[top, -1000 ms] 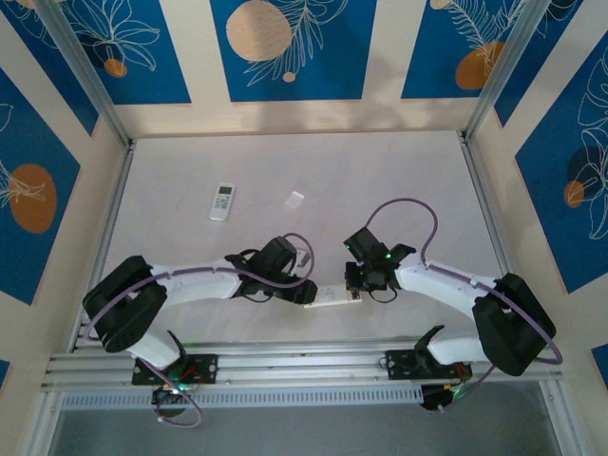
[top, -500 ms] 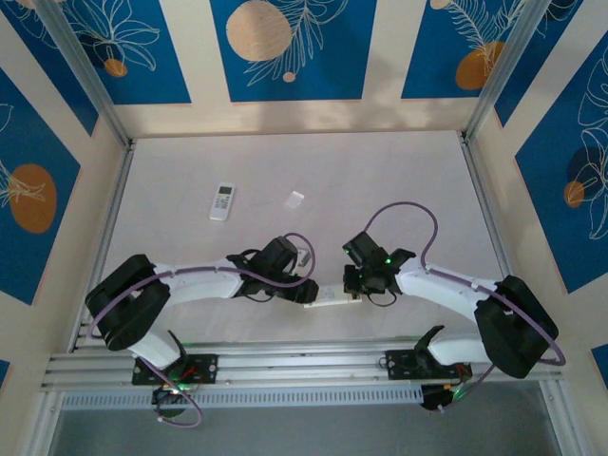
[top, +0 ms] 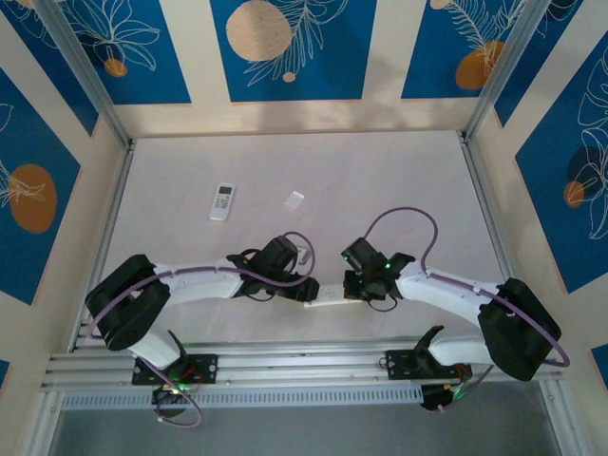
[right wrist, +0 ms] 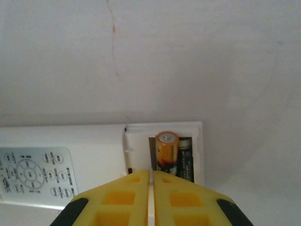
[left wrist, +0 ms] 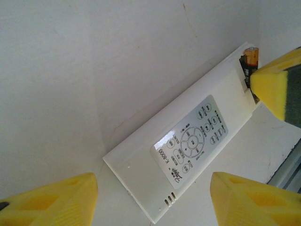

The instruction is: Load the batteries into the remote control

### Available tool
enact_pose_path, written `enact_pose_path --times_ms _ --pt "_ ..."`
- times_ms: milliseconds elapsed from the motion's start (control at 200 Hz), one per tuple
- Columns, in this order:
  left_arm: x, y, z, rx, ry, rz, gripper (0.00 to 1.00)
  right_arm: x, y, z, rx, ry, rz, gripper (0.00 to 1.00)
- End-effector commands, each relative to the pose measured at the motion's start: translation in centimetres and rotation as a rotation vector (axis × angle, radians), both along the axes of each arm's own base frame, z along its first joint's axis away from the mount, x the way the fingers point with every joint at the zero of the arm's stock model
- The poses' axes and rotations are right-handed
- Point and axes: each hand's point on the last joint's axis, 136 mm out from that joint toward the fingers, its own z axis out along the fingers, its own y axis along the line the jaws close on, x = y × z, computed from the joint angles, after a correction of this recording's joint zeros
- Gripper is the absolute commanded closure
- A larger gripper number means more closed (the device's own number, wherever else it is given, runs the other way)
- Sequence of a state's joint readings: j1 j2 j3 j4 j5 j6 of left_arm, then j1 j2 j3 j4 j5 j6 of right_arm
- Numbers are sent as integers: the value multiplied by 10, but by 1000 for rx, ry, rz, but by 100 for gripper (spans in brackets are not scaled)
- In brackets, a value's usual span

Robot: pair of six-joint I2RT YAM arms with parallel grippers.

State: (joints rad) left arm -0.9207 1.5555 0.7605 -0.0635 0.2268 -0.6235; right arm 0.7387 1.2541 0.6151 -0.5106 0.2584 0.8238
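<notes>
A long white remote control (left wrist: 188, 146) lies on the table between the two arms, seen from above as the remote (top: 321, 294). Its battery bay (right wrist: 162, 141) at one end is uncovered. One battery (right wrist: 167, 147) with an orange top sits tilted up in the bay, and a dark battery (right wrist: 186, 162) lies flat beside it. My right gripper (right wrist: 150, 188) is shut, its yellow fingertips over the near end of the tilted battery (left wrist: 251, 55). My left gripper (left wrist: 153, 200) is open, with a finger on each side of the remote's other end and not touching it.
A second, smaller remote (top: 221, 201) and a small white cover piece (top: 294, 199) lie farther back on the table. An aluminium rail (top: 304, 366) runs along the near edge. Frame posts and patterned walls close in the sides.
The right gripper has edged slightly toward the near rail. The left arm has stayed put.
</notes>
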Motion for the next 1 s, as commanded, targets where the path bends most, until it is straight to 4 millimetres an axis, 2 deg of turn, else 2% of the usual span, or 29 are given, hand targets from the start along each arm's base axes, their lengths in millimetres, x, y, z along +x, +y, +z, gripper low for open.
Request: enact_pose_path --times_ms 0,110,225,325,480,995 --pt "4 -2 7 -12 -24 16 34 2 -4 28 -7 -29 5 84" --pt "5 -3 7 -13 -26 17 33 13 -6 42 11 -70 -13 78" --pt "5 -3 5 -8 -24 14 32 23 -12 39 3 -74 -42 74" --pt "4 -3 3 1 -18 12 32 28 -9 33 9 -61 -41 74" --pt "4 -3 1 4 -10 9 33 27 -6 21 5 -30 -30 77" --pt "4 -4 2 5 -13 5 33 19 -6 4 -14 9 -18 79"
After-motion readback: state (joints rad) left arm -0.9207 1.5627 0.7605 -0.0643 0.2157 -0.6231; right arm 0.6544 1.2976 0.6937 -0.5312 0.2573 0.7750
